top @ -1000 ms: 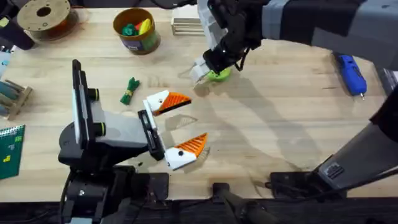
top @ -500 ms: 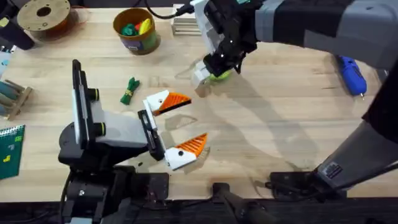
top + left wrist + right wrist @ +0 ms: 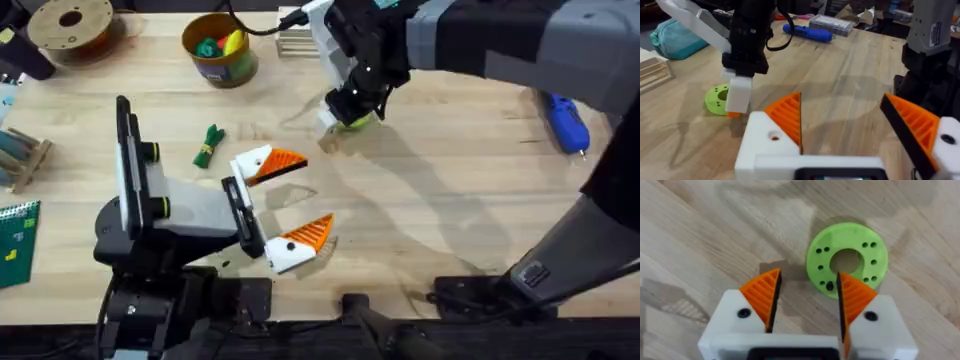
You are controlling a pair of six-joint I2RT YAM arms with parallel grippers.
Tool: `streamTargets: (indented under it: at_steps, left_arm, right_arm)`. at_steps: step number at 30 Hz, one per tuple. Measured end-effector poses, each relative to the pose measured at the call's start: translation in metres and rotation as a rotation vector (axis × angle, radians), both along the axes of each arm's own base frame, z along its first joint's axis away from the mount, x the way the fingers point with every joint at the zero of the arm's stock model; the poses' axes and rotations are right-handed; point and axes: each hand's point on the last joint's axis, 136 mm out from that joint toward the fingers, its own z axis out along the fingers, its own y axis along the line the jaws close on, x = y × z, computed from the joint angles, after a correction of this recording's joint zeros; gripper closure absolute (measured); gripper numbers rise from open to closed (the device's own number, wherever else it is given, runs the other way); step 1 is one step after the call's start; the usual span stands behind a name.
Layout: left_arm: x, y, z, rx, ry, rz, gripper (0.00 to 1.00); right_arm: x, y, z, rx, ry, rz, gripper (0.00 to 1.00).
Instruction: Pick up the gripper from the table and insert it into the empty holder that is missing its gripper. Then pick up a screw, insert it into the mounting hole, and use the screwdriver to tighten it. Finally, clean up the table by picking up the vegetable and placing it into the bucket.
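Observation:
My right gripper point(image 3: 336, 117) reaches across to the lime-green disc point(image 3: 847, 260) and hangs open just above the wood, one orange pad point(image 3: 854, 296) over the disc's rim. A dark spot sits in one disc hole; whether it is a screw I cannot tell. My left gripper point(image 3: 315, 190) rests open and empty near the front. A loose gripper piece and an empty holder are out of view; all four fingers carry orange pads. The vegetable point(image 3: 208, 146) lies left of centre. The bucket point(image 3: 219, 49) stands at the back. At the far right lies the blue screwdriver point(image 3: 565, 119).
The bucket holds a green and a yellow toy. A brown spool point(image 3: 71, 26) sits at the back left and a slatted wooden block point(image 3: 298, 41) beside the bucket. Bare wood stretches between the disc and the screwdriver.
The right gripper has shifted slightly toward the back over the green disc. The left arm has stayed still.

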Motion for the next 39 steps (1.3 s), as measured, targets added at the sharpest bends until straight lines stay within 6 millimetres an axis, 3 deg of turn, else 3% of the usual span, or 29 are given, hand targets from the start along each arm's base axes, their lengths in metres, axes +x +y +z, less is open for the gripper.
streamTargets:
  at_steps: [4,18,39]
  left_arm:
    - [0.0,0.0,0.0,0.0,0.0,0.0,0.015]
    - [0.0,0.0,0.0,0.0,0.0,0.0,0.015]
    - [0.0,0.0,0.0,0.0,0.0,0.0,0.015]
  right_arm:
    - [-0.001,0.0,0.0,-0.002,0.003,0.0,0.395]
    - [0.001,-0.02,-0.003,-0.107,-0.02,-0.026,0.391]
    - [-0.003,-0.025,-0.004,-0.128,-0.005,-0.026,0.397]
